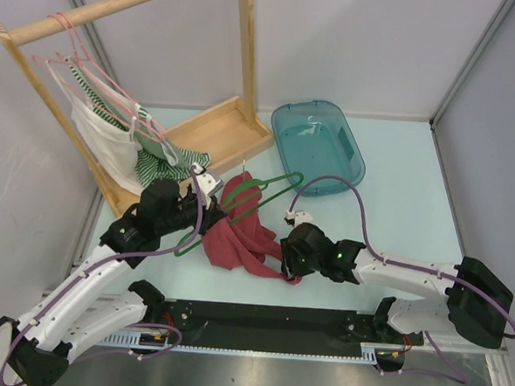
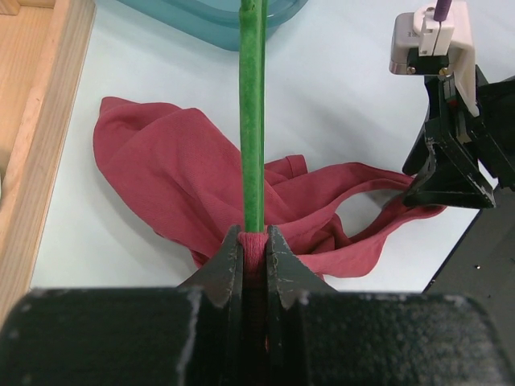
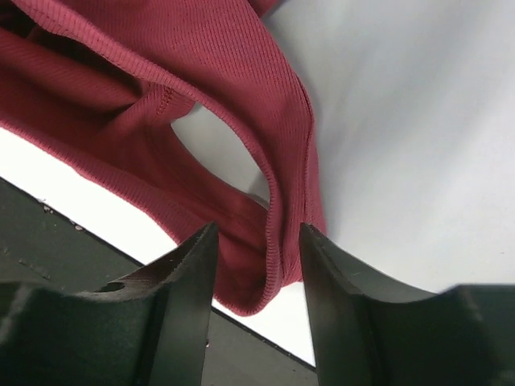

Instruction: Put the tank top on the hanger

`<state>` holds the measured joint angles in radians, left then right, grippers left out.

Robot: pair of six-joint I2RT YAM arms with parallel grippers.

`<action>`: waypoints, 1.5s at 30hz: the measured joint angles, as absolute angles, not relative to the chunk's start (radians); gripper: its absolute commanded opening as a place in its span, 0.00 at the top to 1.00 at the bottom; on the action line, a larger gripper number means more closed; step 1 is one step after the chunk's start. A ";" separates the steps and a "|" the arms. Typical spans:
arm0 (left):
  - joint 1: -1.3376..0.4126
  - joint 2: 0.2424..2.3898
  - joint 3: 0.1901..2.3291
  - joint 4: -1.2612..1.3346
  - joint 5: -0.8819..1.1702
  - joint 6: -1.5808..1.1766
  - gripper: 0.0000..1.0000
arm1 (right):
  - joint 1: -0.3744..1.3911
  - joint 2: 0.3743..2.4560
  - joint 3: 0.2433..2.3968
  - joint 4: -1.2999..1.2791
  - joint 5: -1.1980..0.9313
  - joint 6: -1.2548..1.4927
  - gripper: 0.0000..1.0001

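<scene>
The tank top (image 1: 228, 244) lies crumpled on the pale table (image 1: 405, 211) between both arms, the hanger (image 2: 252, 121) slanting over it. The left gripper (image 2: 253, 235) pinches the hanger's bar with some cloth; the right gripper (image 3: 257, 233) straddles a strap, fingers apart.

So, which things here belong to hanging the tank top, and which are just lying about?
For the job: tank top, green hanger, left gripper holding it, right gripper at a strap.
Lying about: wooden rack, pink hangers, striped garment, white garment, teal tub.
</scene>
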<state>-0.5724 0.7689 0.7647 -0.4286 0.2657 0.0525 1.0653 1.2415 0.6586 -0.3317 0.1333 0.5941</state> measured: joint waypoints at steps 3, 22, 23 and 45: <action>-0.572 0.767 0.765 -0.429 0.266 0.052 1.00 | 1.068 1.248 0.659 -0.333 0.135 0.601 0.59; -0.572 0.743 0.764 -0.428 0.271 0.052 1.00 | 1.118 1.331 0.667 -0.403 0.110 0.591 1.00; -0.572 0.739 0.764 -0.427 0.275 0.052 1.00 | 1.117 1.331 0.670 -0.414 0.117 0.588 1.00; -0.571 0.636 0.722 -0.319 0.582 0.024 1.00 | 0.675 0.968 0.885 -0.691 0.239 0.447 1.00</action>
<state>-0.5709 0.6357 0.7223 -0.3191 0.5816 0.0238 0.6746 0.9676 0.8852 -0.6907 0.2394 0.4473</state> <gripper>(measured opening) 0.102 0.009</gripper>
